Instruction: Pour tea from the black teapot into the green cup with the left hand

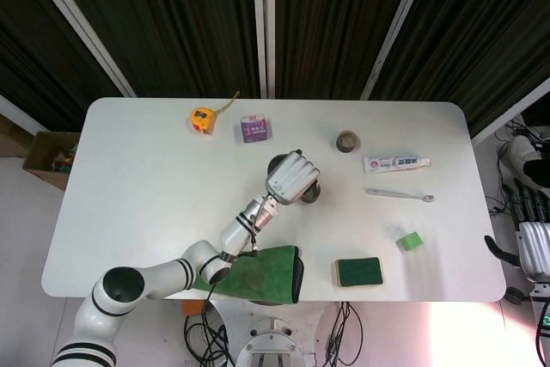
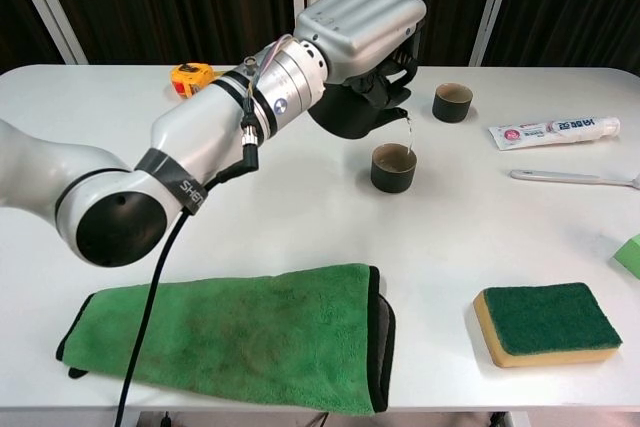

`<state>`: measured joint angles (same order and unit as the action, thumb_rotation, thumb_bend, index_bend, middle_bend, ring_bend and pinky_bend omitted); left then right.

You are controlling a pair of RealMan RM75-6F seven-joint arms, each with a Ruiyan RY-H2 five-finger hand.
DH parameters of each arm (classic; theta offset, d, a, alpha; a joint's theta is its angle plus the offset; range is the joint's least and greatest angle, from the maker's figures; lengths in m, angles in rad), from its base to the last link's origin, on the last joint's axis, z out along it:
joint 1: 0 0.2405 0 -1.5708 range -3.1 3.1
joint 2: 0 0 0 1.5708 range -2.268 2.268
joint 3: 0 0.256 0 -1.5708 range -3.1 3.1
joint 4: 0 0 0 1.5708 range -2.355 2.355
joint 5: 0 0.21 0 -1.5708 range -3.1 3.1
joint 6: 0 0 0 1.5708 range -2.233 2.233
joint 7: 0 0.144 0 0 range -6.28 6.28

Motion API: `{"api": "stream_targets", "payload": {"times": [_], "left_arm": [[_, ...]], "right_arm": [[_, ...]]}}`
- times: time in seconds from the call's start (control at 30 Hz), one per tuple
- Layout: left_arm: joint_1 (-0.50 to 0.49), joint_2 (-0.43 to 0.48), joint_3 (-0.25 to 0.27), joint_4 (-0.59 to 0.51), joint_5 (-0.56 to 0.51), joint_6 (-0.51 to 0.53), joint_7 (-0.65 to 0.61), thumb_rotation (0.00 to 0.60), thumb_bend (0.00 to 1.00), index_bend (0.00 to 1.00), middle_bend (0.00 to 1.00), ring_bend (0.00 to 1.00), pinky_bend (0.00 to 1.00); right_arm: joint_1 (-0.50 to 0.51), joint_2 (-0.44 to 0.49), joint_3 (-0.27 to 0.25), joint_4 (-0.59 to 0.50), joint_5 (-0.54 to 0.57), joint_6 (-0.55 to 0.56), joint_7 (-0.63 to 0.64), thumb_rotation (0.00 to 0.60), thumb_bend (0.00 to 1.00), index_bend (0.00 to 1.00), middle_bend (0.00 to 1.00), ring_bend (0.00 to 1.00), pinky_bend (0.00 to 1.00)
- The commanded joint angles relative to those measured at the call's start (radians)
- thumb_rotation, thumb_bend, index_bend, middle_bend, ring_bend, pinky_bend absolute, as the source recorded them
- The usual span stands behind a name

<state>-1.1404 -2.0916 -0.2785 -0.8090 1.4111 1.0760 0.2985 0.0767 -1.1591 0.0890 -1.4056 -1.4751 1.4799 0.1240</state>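
Observation:
My left hand (image 2: 358,25) grips the black teapot (image 2: 357,112) and holds it tilted above the table, spout to the right. A thin stream of tea falls from the spout into the dark green cup (image 2: 393,167) standing just below it. From the head view the left hand (image 1: 291,176) covers nearly all of the teapot, and only the cup's (image 1: 311,193) edge shows beside it. My right hand (image 1: 533,242) hangs off the table's right edge, fingers apart, holding nothing.
A second cup (image 2: 452,101) stands behind and right of the green one. A toothpaste tube (image 2: 552,131), a toothbrush (image 2: 572,178), a sponge (image 2: 545,323) and a small green block (image 1: 410,241) lie on the right. A green cloth (image 2: 235,340) lies at the front, a tape measure (image 2: 189,77) and purple box (image 1: 254,130) at the back.

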Motion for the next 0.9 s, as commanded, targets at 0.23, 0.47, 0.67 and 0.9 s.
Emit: {"api": "stream_targets", "payload": {"times": [0.23, 0.47, 0.67, 0.9], "left_arm": [[-0.001, 0.0, 0.002, 0.007, 0.007, 0.005, 0.004, 0.6, 0.44, 1.0, 1.0, 1.0, 0.69], [0.0, 0.006, 0.005, 0.005, 0.013, 0.009, 0.014, 0.6, 0.44, 1.0, 1.0, 1.0, 0.69], [-0.001, 0.011, 0.013, 0.012, 0.022, 0.009, 0.032, 0.6, 0.45, 1.0, 1.0, 1.0, 0.69], [0.0, 0.017, 0.021, 0.013, 0.034, 0.018, 0.047, 0.6, 0.45, 1.0, 1.0, 1.0, 0.69]], "right_arm": [[-0.002, 0.001, 0.0, 0.0, 0.001, 0.001, 0.0, 0.6, 0.19, 0.0, 0.0, 0.0, 0.0], [-0.002, 0.001, 0.0, -0.001, 0.001, 0.002, 0.0, 0.6, 0.19, 0.0, 0.0, 0.0, 0.0], [-0.001, 0.001, 0.0, -0.001, 0.001, 0.001, -0.001, 0.6, 0.19, 0.0, 0.0, 0.0, 0.0], [-0.001, 0.002, 0.0, -0.003, 0.002, 0.0, -0.003, 0.6, 0.19, 0.0, 0.0, 0.0, 0.0]]}}
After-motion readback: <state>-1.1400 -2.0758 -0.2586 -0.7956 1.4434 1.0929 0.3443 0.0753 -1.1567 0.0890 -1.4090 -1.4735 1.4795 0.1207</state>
